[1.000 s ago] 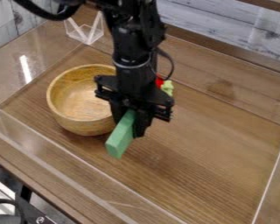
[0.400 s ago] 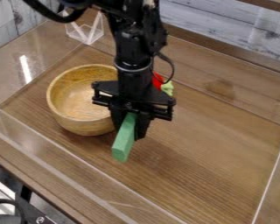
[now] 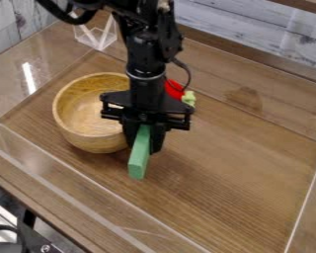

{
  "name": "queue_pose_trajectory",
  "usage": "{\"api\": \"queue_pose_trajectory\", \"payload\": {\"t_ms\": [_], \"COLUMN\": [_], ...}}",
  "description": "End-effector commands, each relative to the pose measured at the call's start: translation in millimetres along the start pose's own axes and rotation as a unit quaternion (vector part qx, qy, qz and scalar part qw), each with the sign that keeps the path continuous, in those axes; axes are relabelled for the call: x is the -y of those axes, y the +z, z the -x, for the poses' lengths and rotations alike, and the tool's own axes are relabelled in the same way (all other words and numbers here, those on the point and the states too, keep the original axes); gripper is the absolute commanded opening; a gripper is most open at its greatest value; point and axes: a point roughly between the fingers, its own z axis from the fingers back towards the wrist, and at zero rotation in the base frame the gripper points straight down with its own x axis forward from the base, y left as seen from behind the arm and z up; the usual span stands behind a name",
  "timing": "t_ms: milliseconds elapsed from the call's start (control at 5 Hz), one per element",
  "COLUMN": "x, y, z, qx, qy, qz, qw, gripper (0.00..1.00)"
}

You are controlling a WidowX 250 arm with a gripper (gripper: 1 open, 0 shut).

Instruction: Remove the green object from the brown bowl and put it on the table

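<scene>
**Just right of the bowl, green block in the claw's grip**

At frame centre: green object (image 3: 142, 154), long and flat, hanging nearly upright, lower end close to or touching the table (image 3: 240, 188); contact hard to tell. Clamped at its upper end by the gripper (image 3: 146, 128), black jaws closed tight on the block, pointing straight down. Just left: brown bowl (image 3: 82, 111), nothing visible inside it. Behind the arm, partly hidden: red round toy (image 3: 182, 93) with a green bit. Along the table edges: clear acrylic walls (image 3: 29, 59).

Open table (image 3: 240, 168) right of the gripper (image 3: 146, 131); brown bowl (image 3: 84, 111) crowds its left.
</scene>
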Motion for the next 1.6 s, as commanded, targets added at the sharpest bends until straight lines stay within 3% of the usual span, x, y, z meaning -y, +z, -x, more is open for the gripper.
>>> {"api": "queue_pose_trajectory", "payload": {"t_ms": [0, 400, 600, 1000, 1200, 1400], "x": [6.3, -1.7, 10.1, 48.5, 54.8, 53.4], "y": [3.2, 24.7, 22.1, 13.3, 12.8, 15.0], "z": [-12.2, -13.2, -13.2, -1.8, 1.4, 2.2], "qx": [0.020, 0.019, 0.021, 0.022, 0.020, 0.018], "qy": [-0.022, -0.054, -0.064, -0.142, -0.172, -0.197], "qz": [0.006, 0.007, 0.016, 0.031, 0.038, 0.044], "qw": [0.9995, 0.9983, 0.9976, 0.9892, 0.9841, 0.9793], "gripper": [0.00, 0.00, 0.00, 0.00, 0.00, 1.00]}}
